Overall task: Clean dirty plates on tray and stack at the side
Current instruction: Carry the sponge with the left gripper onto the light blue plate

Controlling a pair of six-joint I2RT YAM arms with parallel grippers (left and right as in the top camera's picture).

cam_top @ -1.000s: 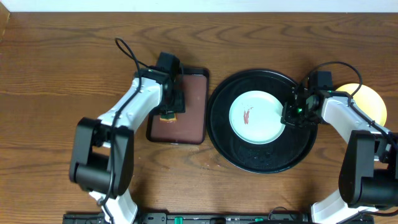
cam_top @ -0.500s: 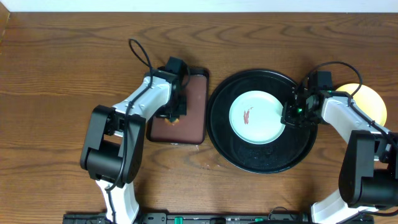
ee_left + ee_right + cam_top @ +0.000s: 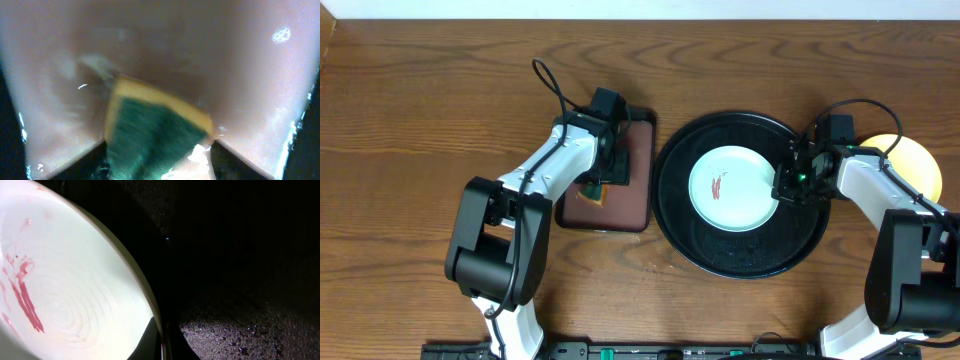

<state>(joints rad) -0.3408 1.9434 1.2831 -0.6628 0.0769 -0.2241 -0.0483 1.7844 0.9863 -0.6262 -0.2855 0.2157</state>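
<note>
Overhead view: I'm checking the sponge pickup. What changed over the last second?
The left arm swung its elbow rightward, and the left pincer slid slightly right over the small tray, above the sponge; whether it grips the sponge is unclear. The right pincer stayed shut on the white plate at its rim; the round tray and yellow plate did not move.

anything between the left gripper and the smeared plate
Nothing visible does. Only low rims, of the maroon tray and the round tray, lie between the left gripper and the plate; the right gripper is at its far edge.
</note>
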